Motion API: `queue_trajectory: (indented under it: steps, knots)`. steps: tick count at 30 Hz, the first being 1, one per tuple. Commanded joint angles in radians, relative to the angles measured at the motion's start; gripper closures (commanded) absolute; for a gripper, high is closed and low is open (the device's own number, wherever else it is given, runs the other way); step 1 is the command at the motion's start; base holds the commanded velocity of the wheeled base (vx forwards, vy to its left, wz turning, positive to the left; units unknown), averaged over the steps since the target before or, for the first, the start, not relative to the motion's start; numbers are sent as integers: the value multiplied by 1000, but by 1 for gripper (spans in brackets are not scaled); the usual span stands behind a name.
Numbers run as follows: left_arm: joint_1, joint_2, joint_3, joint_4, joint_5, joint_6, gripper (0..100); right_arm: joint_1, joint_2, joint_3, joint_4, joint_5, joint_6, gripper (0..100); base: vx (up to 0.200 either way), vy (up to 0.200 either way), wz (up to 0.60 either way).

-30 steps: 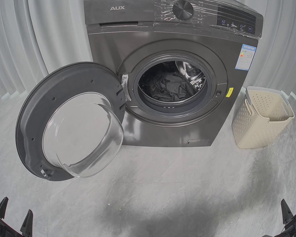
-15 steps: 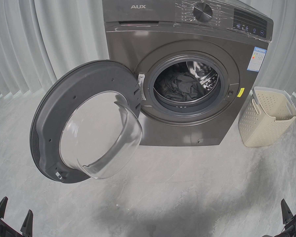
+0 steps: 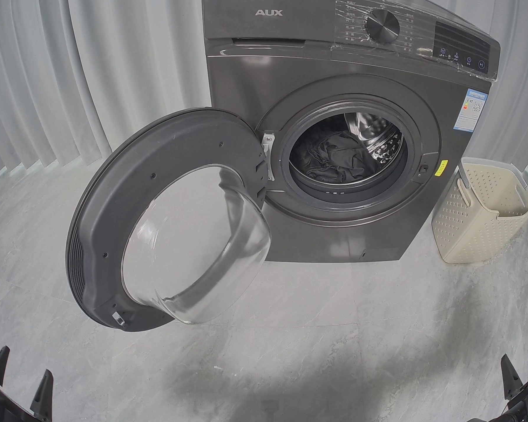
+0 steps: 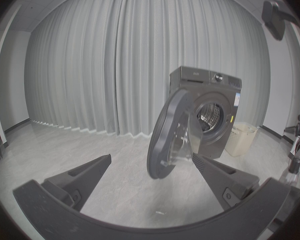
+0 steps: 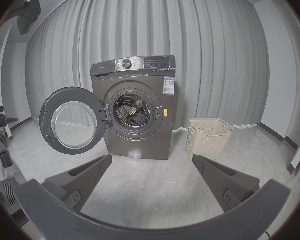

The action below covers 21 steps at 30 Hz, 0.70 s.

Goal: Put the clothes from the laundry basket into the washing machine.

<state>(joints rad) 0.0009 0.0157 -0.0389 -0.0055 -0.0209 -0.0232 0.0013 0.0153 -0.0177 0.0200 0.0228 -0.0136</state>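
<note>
Clothes [image 3: 334, 158] lie in a dark crumpled heap inside the washing machine [image 3: 334, 238], low in the round opening toward its 8 o'clock side. Shiny drum wall [image 3: 384, 139] shows past them at 2 o'clock.

From my head, the machine stands at 12 to 1 o'clock against a pale pleated curtain [image 3: 100, 60]. Its door [image 3: 108, 206] is swung wide on the hinge at the opening's 9 o'clock edge and hangs out over the floor at 10 o'clock, its clear bowl-shaped window facing me. A dial [image 3: 382, 26] sits on the top panel under crinkled plastic film. A small yellow sticker [image 3: 441, 167] is at the opening's 3 o'clock side, just beside the latch.

The laundry basket [image 3: 481, 224], cream and perforated, stands upright on the grey marbled floor [image 3: 346, 335] at 3 o'clock, just beside the machine's right front corner. I cannot tell whether they touch. What I see of its inside is bare perforated wall.

My left gripper [image 3: 20, 376] hangs low at 7 o'clock, well short of the door, its fingers spread apart with only floor between them. My right gripper [image 3: 523, 363] sits at 5 o'clock, nearer to me than the basket and well apart from it. Its fingers are likewise spread, the floor before the machine and basket showing between them in its wrist view.
</note>
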Motion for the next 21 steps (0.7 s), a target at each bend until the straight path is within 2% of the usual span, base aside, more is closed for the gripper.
queue_trajectory:
  steps: [1,3,5,8,9,10,15,18,19,21]
  knots:
    - [-10,85,-179,-2,-31,-20,0,0,-12,10,0,0,0,0,0,0,0]
    - [-13,128,-207,-2,-45,-15,0,0,-12,10,0,0,0,0,0,0,0]
    - [-33,311,-280,-11,-93,-26,0,0,-12,10,0,0,-2,0,0,0,0]
    - [-38,481,-334,-27,-108,-44,0,0,-12,10,0,0,-2,0,0,0,0]
    - [-38,481,-334,-27,-108,-44,0,0,-12,10,0,0,-2,0,0,0,0]
    - [-42,586,-365,-67,-113,-49,0,0,-12,10,0,0,0,0,0,0,0]
    - [-51,826,-398,-243,-157,-43,0,0,-12,10,0,0,0,0,0,0,0]
    - [-53,932,-404,-338,-162,-40,0,0,-12,10,0,0,0,0,0,0,0]
    - [-53,932,-404,-338,-162,-40,0,0,-12,10,0,0,0,0,0,0,0]
    - [-55,1007,-401,-401,-182,-40,0,0,-12,10,0,0,0,0,0,0,0]
